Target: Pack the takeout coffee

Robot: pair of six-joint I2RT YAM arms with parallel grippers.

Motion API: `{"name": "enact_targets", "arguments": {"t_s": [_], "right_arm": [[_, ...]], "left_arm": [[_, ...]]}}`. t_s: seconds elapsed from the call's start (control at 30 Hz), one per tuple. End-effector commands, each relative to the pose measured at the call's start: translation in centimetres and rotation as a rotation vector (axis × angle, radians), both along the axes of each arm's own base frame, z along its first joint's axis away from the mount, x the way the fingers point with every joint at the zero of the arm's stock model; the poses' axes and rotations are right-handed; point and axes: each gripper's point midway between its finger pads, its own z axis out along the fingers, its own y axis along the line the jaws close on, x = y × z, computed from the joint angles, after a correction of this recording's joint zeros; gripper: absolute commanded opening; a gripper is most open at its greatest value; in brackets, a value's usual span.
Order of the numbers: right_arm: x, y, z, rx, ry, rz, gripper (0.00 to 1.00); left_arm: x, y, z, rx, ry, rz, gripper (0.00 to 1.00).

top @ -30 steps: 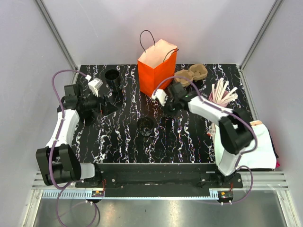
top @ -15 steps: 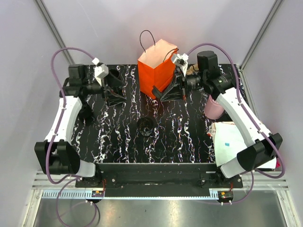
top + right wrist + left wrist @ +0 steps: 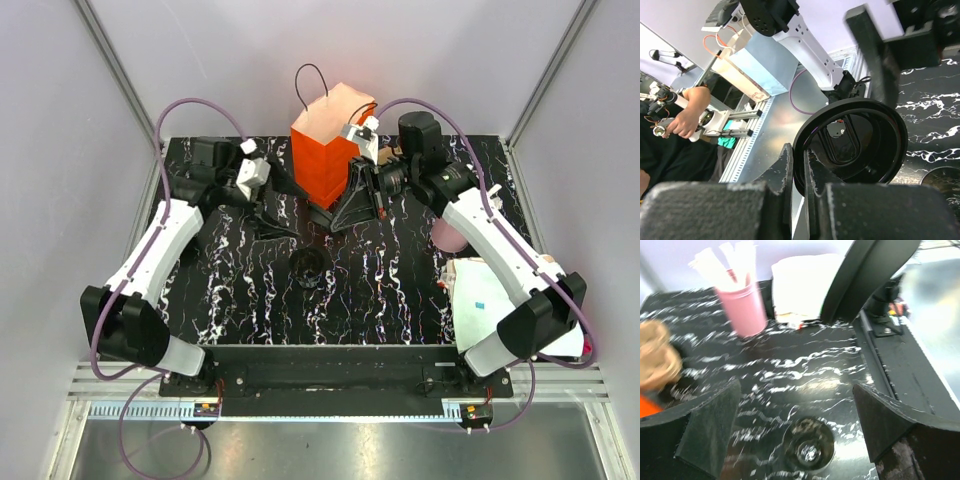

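**Views compared.**
- The top view shows the whole desk (image 3: 380,290) but not what the right hand (image 3: 352,205) carries; it reads there only as a dark wedge.
- The right wrist view settles it. The right hand (image 3: 798,160) is closed to a narrow gap and pinches the rim of a round black lid (image 3: 847,145), which is held on edge.
- Only the right wrist view shows a person's forearm (image 3: 687,117) beyond the near edge.
- The left wrist view shows the left hand (image 3: 797,410) spread wide and holding nothing. It looks down into the open, lidless clear cup (image 3: 808,445).

**Count.**
- Two arms and two hands.
- One clear cup (image 3: 307,268), upright near the middle of the desk, apart from the bag on its near side.
- One black lid, off the desk in the right hand.
- One orange paper bag (image 3: 325,160), upright and open at the middle of the far edge.
- One pink cup (image 3: 745,310) holding several white sticks (image 3: 725,265); the number cannot be told.
- One brown pulp tray (image 3: 655,355), blurred.
- One white bundle (image 3: 490,300) at the near right corner.

**Surroundings and obstructions.**
- The left hand (image 3: 275,205) is just left of the bag and the right hand just right of it.
- In the top view the right arm crosses the far right corner, hiding the tray and most of the pink cup (image 3: 447,232).
- The left arm covers the far left corner.
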Motion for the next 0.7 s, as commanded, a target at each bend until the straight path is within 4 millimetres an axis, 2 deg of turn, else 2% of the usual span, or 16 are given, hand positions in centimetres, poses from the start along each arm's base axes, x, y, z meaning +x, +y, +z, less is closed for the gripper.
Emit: {"name": "enact_targets", "arguments": {"t_s": [0.0, 0.27, 0.6, 0.67], "right_arm": [[-1.4, -0.8, 0.4, 0.040, 0.023, 0.135, 0.00], [-1.3, -0.6, 0.0, 0.041, 0.020, 0.138, 0.00], [-1.4, -0.8, 0.6, 0.052, 0.003, 0.142, 0.00], [-1.4, -0.8, 0.5, 0.051, 0.003, 0.141, 0.00]], "left_arm": [[-4.9, -2.2, 4.7, -0.168, -0.073, -0.273, 0.99], [-6.9, -4.1, 5.6, -0.166, -0.031, -0.352, 0.98], [-6.7, -4.7, 4.7, -0.145, 0.043, -0.367, 0.80], [-6.7, -4.8, 4.6, -0.144, 0.048, -0.367, 0.65]]}}
